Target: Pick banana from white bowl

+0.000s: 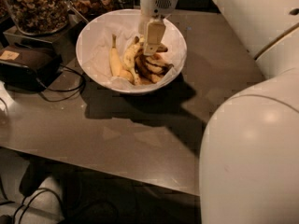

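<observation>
The white bowl (93,41), lined with crumpled white paper, stands at the back of the brown table. It holds several bananas. The curved, speckled yellow banana (131,56) lies in the middle, partly hidden behind my gripper. A straighter pale banana (115,62) lies to its left. Small browned bananas (154,70) lie to its right. My gripper (151,50) hangs down from above into the bowl, its tip right at the curved banana and the browned ones.
Glass jars of nuts (37,8) stand behind the bowl at the back left. A black device (25,64) with cables lies left of the bowl. My white arm (252,139) fills the right side. The table's front edge (117,169) runs below.
</observation>
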Tool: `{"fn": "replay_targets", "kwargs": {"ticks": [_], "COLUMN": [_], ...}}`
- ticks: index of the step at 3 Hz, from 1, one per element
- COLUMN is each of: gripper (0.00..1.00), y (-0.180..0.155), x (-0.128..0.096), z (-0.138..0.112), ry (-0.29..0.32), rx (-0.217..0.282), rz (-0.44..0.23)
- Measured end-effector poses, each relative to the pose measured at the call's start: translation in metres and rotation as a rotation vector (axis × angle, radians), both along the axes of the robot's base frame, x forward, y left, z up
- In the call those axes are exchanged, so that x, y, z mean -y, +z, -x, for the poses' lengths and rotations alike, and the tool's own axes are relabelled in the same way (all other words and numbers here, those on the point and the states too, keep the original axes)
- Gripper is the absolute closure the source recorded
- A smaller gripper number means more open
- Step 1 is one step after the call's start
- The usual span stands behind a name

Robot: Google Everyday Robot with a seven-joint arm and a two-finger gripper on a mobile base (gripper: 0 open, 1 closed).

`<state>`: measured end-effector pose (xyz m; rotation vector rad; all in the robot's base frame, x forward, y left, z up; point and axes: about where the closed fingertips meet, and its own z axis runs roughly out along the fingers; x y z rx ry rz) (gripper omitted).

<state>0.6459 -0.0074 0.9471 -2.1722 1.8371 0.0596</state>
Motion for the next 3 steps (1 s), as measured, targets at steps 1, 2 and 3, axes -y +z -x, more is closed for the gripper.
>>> {"fn": "replay_targets", "kwargs": {"ticks": [1,2,3], "gripper": [0.44,0.45,0.64], "y": [-0.012,-0.024,-0.033], "x": [0.008,0.013,0.015], "z": [-0.007,-0.012,-0.012], "ry": [-0.018,-0.030,-0.031], "rx": [-0.022,-0.044,-0.053], "rz": [0.007,0.013,0.022]}}
